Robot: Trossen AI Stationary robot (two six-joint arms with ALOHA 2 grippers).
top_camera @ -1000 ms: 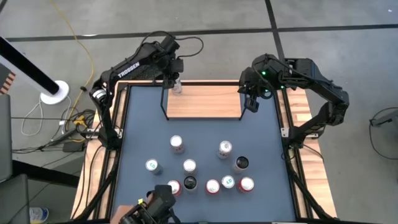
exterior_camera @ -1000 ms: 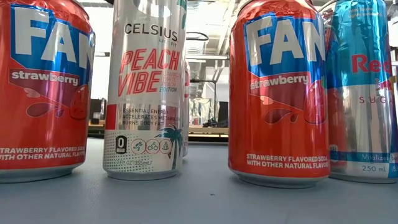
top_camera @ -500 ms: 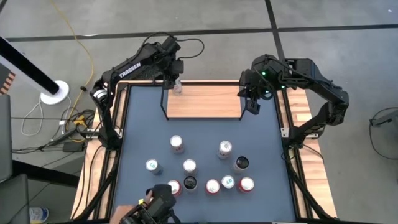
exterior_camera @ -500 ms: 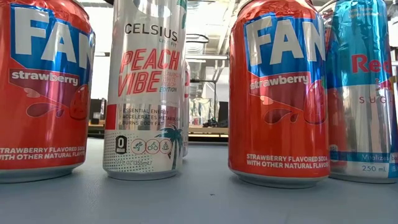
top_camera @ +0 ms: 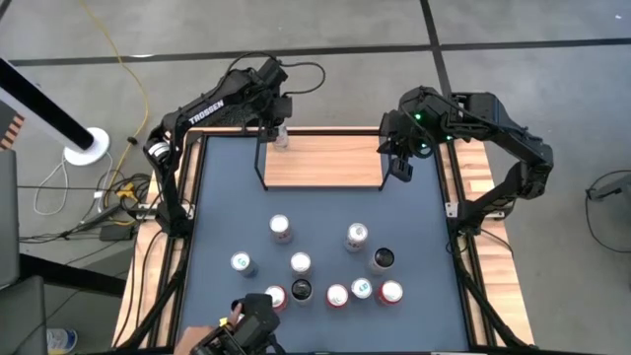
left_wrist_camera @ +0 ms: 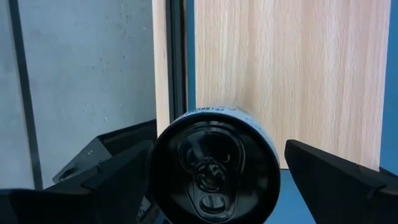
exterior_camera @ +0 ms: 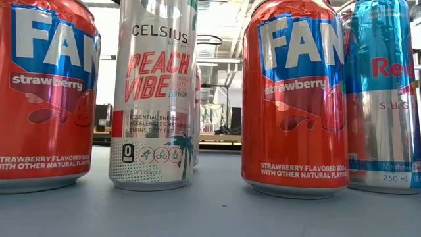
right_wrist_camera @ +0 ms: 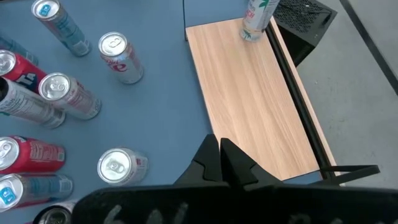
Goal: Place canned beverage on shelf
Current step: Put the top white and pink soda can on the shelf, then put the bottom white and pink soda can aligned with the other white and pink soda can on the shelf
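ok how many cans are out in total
12. One can on the shelf's left end; eleven on the blue mat: two mid-mat, three in the next row, six nearest the front edge. One at the front left is hidden from above by the black arm.

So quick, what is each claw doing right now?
Left gripper: open around the can on the shelf.
Right gripper: shut, empty.

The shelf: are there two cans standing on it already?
No. Only one can stands on the shelf, at one end; the other cans are down on the blue table.
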